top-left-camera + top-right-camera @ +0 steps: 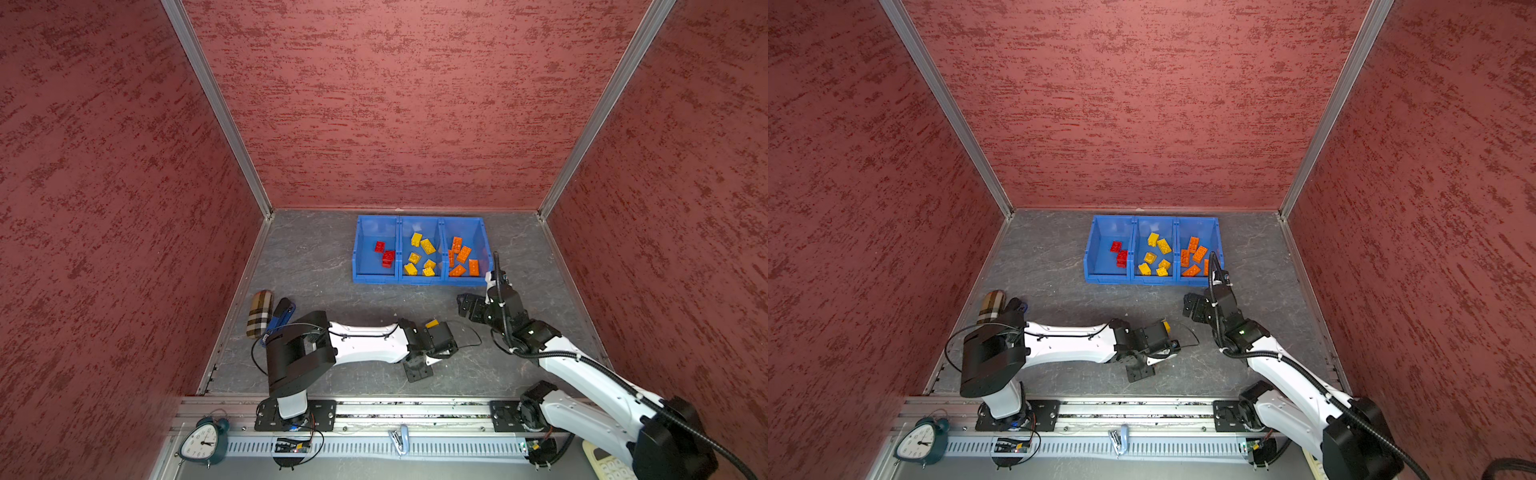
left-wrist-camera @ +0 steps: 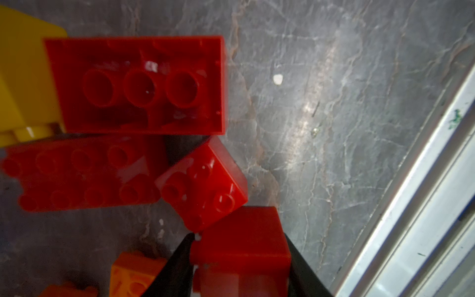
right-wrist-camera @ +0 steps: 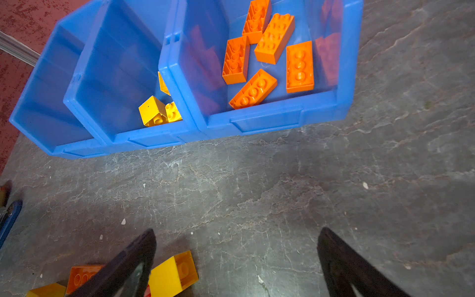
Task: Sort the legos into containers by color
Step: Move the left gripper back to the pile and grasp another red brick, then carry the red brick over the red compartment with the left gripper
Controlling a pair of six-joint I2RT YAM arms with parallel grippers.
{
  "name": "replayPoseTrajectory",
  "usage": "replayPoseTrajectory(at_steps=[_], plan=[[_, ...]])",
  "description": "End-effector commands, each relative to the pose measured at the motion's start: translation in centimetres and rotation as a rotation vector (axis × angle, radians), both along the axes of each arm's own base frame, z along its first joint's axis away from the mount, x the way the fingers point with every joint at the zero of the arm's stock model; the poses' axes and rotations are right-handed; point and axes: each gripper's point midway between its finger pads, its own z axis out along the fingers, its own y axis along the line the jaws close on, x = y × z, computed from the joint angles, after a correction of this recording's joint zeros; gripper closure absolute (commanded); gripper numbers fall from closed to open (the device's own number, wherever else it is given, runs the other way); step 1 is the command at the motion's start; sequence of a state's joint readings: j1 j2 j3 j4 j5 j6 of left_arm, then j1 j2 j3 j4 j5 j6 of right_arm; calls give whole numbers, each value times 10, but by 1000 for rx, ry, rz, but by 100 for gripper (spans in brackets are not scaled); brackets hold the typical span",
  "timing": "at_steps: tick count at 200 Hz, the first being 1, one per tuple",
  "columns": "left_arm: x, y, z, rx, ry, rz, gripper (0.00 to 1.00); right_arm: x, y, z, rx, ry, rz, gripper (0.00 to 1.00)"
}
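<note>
**Colour rundown: red pretty much everywhere**

Walls [image 1: 395, 104] are mottled maroon with darker red flecks, bench [image 1: 316, 257] is grey with pale marble veins. Bright blue containers [image 1: 419, 279] at 12 o'clock, red legos [image 1: 386, 254], yellow legos [image 1: 427, 246], orange legos [image 1: 463, 254] inside. Plaid case [image 1: 258, 312] at 8 o'clock: tan with black and white checks. Teal clock [image 1: 205, 442] at 7, white face. One red brick [image 2: 241, 252] between black jaws.

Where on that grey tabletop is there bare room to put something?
Bare: the strip between the containers and the arms, and the stretch left of the containers. Crowded: the loose legos around the left end effector, and the plaid case and stapler by the left wall.
</note>
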State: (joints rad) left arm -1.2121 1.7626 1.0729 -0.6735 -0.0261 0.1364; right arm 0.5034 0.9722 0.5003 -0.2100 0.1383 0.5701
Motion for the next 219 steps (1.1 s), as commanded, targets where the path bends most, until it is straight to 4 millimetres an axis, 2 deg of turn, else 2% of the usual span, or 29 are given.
replayPoseTrajectory(at_steps=[1, 30, 67, 92, 118, 131, 142, 184, 201, 219], plan=[[10, -2, 13, -91, -1, 76, 57, -2, 12, 7, 24, -35, 79, 1], [39, 3, 45, -241, -15, 228, 73, -13, 56, 26, 111, -111, 354, 1], [90, 19, 107, -508, -112, 453, 74, -18, 81, 29, 91, -151, 528, 1], [136, 52, 140, -629, -183, 669, 72, -7, 89, 35, 66, -170, 541, 1], [186, 90, 164, -661, -322, 886, 73, 12, 88, 35, 45, -176, 478, 1], [208, 107, 169, -673, -353, 987, 73, 15, 92, 37, 57, -181, 483, 1], [220, 111, 168, -706, -298, 1030, 72, 16, 97, 39, 76, -187, 497, 1], [264, 132, 149, -629, -184, 1166, 73, 18, 94, 38, 75, -194, 475, 1], [278, 132, 138, -604, -141, 1199, 73, 18, 93, 37, 77, -191, 467, 1], [290, 121, 131, -616, -99, 1188, 73, 17, 92, 36, 81, -186, 460, 1]])
